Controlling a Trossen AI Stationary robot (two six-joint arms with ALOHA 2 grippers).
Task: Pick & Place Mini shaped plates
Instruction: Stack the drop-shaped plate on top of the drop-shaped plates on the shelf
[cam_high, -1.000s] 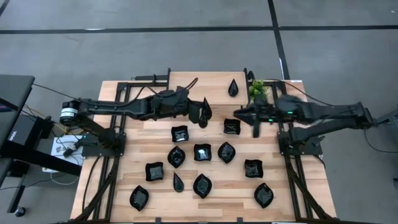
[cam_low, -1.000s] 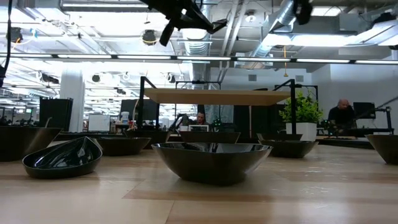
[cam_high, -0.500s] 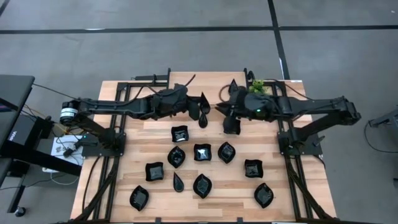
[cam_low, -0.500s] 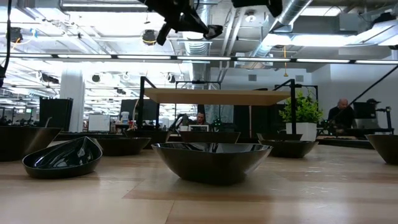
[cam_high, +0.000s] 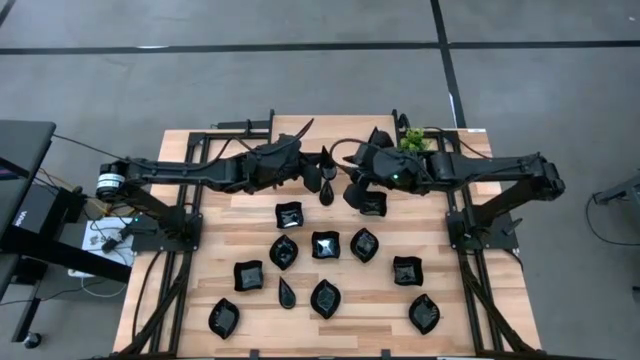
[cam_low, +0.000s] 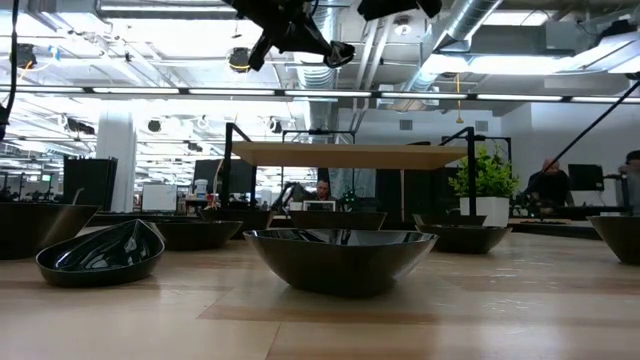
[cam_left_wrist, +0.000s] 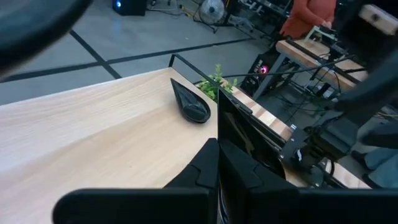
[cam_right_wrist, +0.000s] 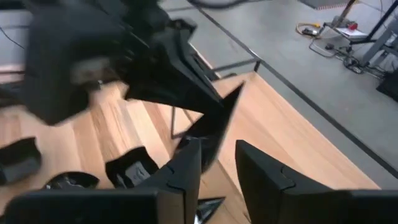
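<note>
My left gripper (cam_high: 322, 178) is above the table's far middle, shut on a narrow black mini plate (cam_high: 326, 186) that stands on edge in the air; it shows edge-on in the left wrist view (cam_left_wrist: 244, 138). My right gripper (cam_right_wrist: 218, 163) is open right next to it (cam_high: 350, 188), with the plate's end (cam_right_wrist: 214, 127) reaching down between its fingers. Several more black mini plates lie flat on the wood, among them a square one (cam_high: 372, 204) under the right gripper and a teardrop (cam_high: 377, 139) at the far edge. My left gripper pinches the plate's rim (cam_left_wrist: 227, 148) between its two shut fingers, coming almost level from the table's left. The plate is lifted clear of the table and stands on edge beyond the fingertips. My right gripper's fingers (cam_right_wrist: 186, 168) flank the plate's end; whether they touch it I cannot tell.
A small green plant (cam_high: 415, 142) stands at the far right, beside the teardrop plate (cam_left_wrist: 190, 103). Plates (cam_high: 325, 245) fill the middle and near part of the table in loose rows. Black frame rails (cam_high: 195, 200) run along both sides. People sit in the room beyond the table (cam_low: 548, 180).
My right gripper has moved toward the table's left, from over the square plate to just beside the held plate, turning as it went. My left gripper has stayed in place, rolling its wrist a little, so the plate has tilted slightly.
</note>
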